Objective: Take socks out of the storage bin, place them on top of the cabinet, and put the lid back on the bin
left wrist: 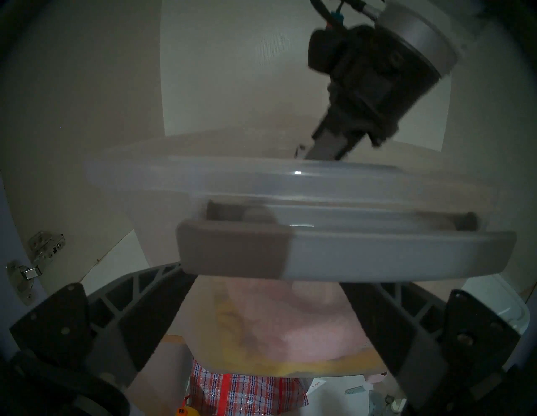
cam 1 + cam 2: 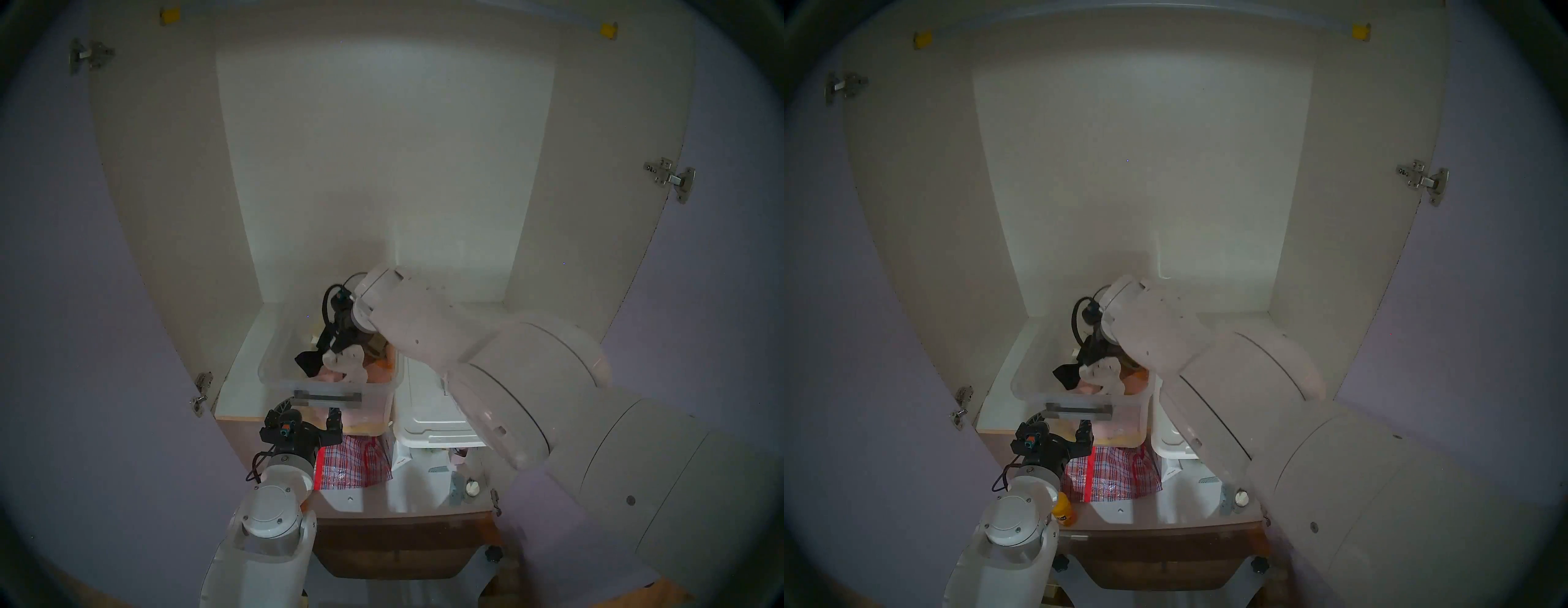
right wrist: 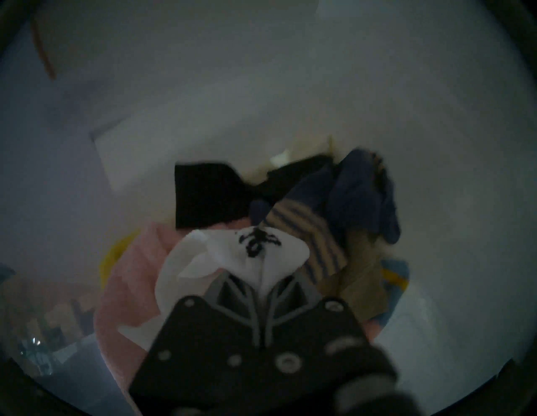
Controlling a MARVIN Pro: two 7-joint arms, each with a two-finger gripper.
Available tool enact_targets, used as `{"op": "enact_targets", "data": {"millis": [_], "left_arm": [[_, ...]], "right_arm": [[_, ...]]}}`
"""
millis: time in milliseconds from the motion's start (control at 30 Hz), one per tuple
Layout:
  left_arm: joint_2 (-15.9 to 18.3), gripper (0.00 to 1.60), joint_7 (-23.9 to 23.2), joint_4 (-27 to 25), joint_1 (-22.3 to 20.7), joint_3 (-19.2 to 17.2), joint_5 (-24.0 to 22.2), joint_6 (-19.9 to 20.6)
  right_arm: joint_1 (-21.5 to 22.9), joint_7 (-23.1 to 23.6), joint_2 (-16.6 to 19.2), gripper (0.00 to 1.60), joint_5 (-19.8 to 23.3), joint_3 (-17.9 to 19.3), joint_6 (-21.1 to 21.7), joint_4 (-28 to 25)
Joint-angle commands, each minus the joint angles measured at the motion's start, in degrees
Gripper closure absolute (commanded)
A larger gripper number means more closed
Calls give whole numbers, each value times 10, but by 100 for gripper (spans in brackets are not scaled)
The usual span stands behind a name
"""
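The white socks [image 3: 255, 255] with a black mark are pinched in my right gripper [image 3: 263, 279], which is shut on them just over the clothes pile inside the clear storage bin [image 2: 271, 361]. They also show in the head view [image 2: 348, 361]. The bin stands on the cabinet's [image 2: 382, 170] white shelf board [image 2: 239, 382]. My left gripper [image 2: 307, 418] is open and empty, its fingers spread just below the bin's grey bar handle [image 1: 348, 255] at the front wall. The milky-white lid [image 2: 428, 407] lies on the shelf right of the bin, partly hidden by my right arm.
A black sock [image 3: 203, 194], a navy striped sock [image 3: 319, 232] and pink fabric [image 3: 128, 276] lie in the bin. A red plaid bag [image 2: 352, 463] and small items sit on the lower shelf. The lilac doors [image 2: 63, 297] stand open at both sides.
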Motion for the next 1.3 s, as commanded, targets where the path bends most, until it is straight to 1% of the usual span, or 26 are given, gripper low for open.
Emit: {"op": "enact_targets", "data": {"millis": [0, 33, 67, 133, 167, 300, 433, 600, 800, 900, 933, 1000, 1033, 1100, 1133, 1267], "left_arm": [[1, 0, -2, -18, -12, 0, -1, -5], [1, 0, -2, -18, -12, 0, -1, -6], [1, 0, -2, -18, -12, 0, -1, -6], [2, 0, -3, -19, -12, 0, -1, -6], [2, 0, -3, -19, -12, 0, -1, -6], [2, 0, -3, -20, -12, 0, -1, -6], [2, 0, -3, -20, -12, 0, -1, -6], [3, 0, -3, -21, -12, 0, -2, -6], [4, 0, -4, -22, -11, 0, -2, -6], [4, 0, -5, -23, -11, 0, -3, -6], [4, 0, -5, -24, -11, 0, -4, -6], [5, 0, -6, -25, -10, 0, -4, -6], [5, 0, -6, -25, -10, 0, -5, -6], [6, 0, -7, -26, -10, 0, -6, -5], [6, 0, -7, -26, -10, 0, -6, -5], [8, 0, -8, -28, -9, 1, -8, -5]], "right_arm": [[33, -12, 1, 160, 25, 36, -25, -23], [40, -16, 5, 160, 31, 53, -29, -24], [40, -16, 5, 160, 31, 53, -29, -24], [57, -18, 12, 160, 41, 83, -37, -27], [57, -18, 12, 160, 41, 83, -37, -27], [77, -26, 25, 160, 53, 121, -46, -31], [89, -34, 40, 160, 55, 156, -55, -31], [107, -49, 67, 160, 51, 191, -64, -34], [120, -73, 117, 160, 48, 219, -85, -41], [123, -86, 141, 160, 47, 223, -97, -45], [123, -91, 159, 160, 59, 237, -101, -43], [119, -104, 175, 160, 55, 239, -116, -43], [118, -105, 181, 160, 61, 249, -120, -41], [115, -115, 199, 160, 65, 256, -129, -39], [113, -120, 205, 160, 67, 266, -135, -37], [104, -141, 227, 160, 69, 282, -157, -28]]}}
